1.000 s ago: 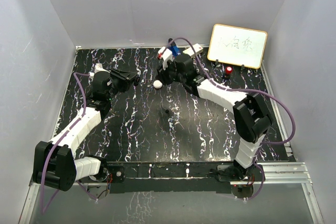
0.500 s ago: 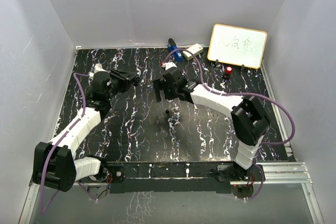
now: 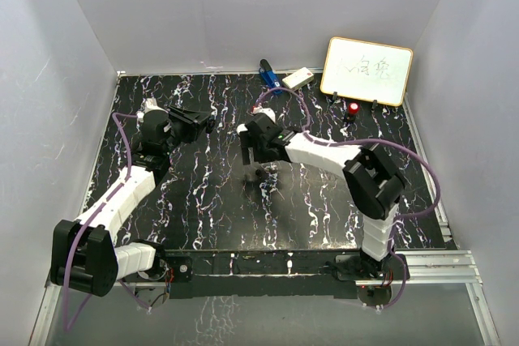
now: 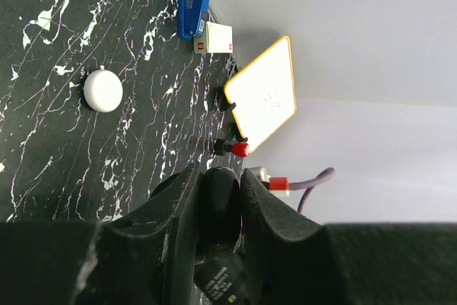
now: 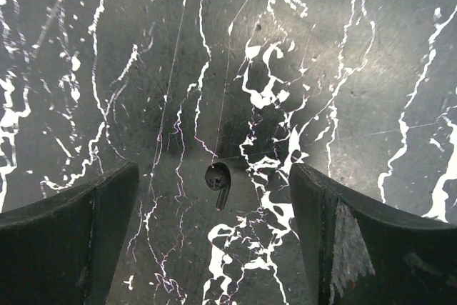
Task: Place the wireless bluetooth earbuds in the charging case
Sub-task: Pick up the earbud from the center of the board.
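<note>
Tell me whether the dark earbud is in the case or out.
Out. The earbud lies on the table inside the open right hand; the case sits apart, seen from the left wrist.

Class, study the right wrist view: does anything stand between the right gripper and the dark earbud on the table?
Nothing visible does. The right gripper is open, and the dark earbud lies alone on the marbled table between its fingers, touching neither.
</note>
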